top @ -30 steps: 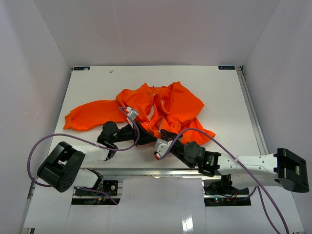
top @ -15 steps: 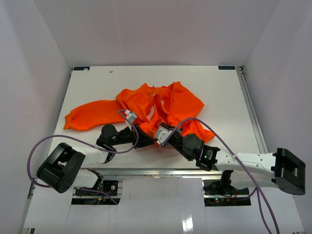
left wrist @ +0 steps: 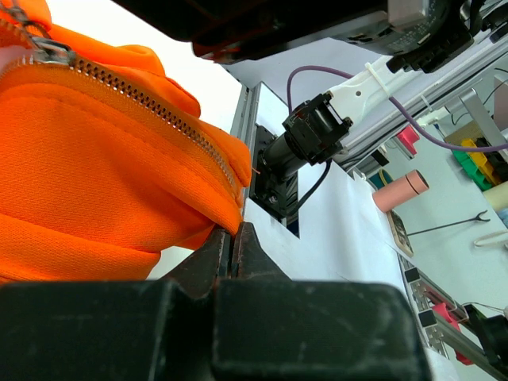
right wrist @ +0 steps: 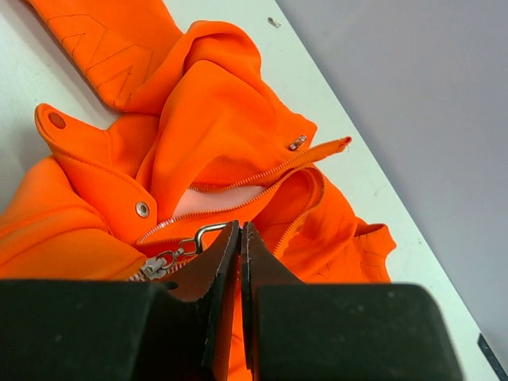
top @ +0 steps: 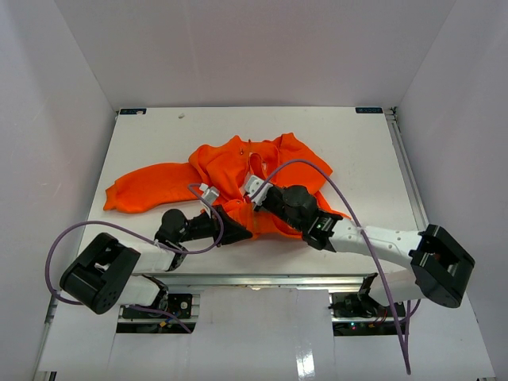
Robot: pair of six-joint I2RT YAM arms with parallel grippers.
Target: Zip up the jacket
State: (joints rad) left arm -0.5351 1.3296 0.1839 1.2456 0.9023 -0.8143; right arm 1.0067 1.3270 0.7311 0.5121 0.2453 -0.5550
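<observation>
The orange jacket (top: 278, 171) lies crumpled at the middle of the white table (top: 357, 143), its front open and one sleeve (top: 147, 190) flung out toward your left. Both your arms reach in from the near edge and meet at the garment's near side.

Your left gripper (left wrist: 235, 238) has its fingers pressed together on the jacket's bottom corner, clamping the fabric just where the zip teeth (left wrist: 151, 103) run out. The cloth bulges up and away from the grip. The metal slider (left wrist: 49, 52) sits at the far end of that row of teeth, at the top left of the left wrist view.

Your right gripper (right wrist: 240, 236), farther in over the jacket, has its fingers squeezed almost flat against each other. The wire pull (right wrist: 208, 232) of the slider runs straight into their tips. They appear to be pinching it, though the contact itself is hidden at the fingertips.

Beyond the tips the two halves of the zip gape apart, showing a sliver of pale lining (right wrist: 218, 198). A silver snap (right wrist: 143, 209) sits on the flap to the left.
</observation>
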